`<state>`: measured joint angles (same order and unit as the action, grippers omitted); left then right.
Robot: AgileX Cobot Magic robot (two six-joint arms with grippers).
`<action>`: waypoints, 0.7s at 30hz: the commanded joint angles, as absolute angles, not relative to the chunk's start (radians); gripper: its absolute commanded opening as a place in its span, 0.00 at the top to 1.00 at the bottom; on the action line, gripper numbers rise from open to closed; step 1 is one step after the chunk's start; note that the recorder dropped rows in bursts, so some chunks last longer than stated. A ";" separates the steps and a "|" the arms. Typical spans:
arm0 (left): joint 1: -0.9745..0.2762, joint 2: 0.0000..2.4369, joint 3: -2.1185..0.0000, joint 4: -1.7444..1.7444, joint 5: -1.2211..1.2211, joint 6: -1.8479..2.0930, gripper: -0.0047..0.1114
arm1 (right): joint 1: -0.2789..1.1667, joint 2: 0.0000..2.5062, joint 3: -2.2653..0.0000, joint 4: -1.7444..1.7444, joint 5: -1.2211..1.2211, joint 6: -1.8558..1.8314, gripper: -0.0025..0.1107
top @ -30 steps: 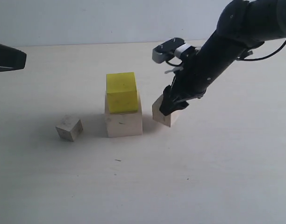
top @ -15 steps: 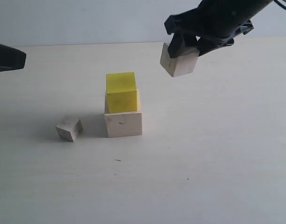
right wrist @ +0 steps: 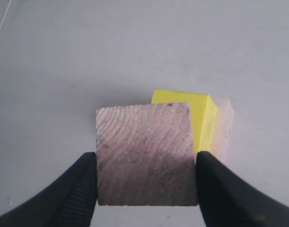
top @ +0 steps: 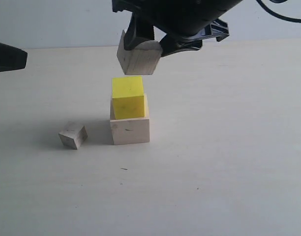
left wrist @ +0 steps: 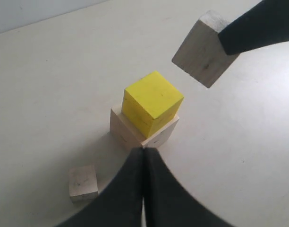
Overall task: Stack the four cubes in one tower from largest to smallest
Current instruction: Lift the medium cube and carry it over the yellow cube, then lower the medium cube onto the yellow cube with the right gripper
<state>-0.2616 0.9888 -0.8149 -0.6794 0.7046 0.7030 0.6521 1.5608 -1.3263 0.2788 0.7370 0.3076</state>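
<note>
Pale table [right wrist: 135,47]; right pincer [right wrist: 147,185] around medium cube [right wrist: 147,151] (grain, perhaps end-grain, wrist-side)

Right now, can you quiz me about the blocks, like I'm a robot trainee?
1. True or false: the yellow cube sits on the big cube.
2. Fill the gap: the small cube lies alone on the ___.
3. What does the right gripper hold? A) small cube B) medium cube C) nothing

Key: 1 true; 2 table; 3 B.
</note>
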 commanded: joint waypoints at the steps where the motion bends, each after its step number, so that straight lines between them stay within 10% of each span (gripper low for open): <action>1: -0.266 0.990 -0.814 -0.695 0.697 0.699 0.96 | 0.699 1.577 -1.342 0.150 0.695 0.437 0.98; 21: -0.266 0.990 -0.814 -0.725 0.707 0.698 0.96 | 0.855 1.782 -1.558 -0.276 0.873 0.888 0.98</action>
<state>-0.2616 0.9888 -0.8149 -0.7108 0.7067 0.7030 0.8535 1.7803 -1.5507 -0.2176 0.8911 0.8430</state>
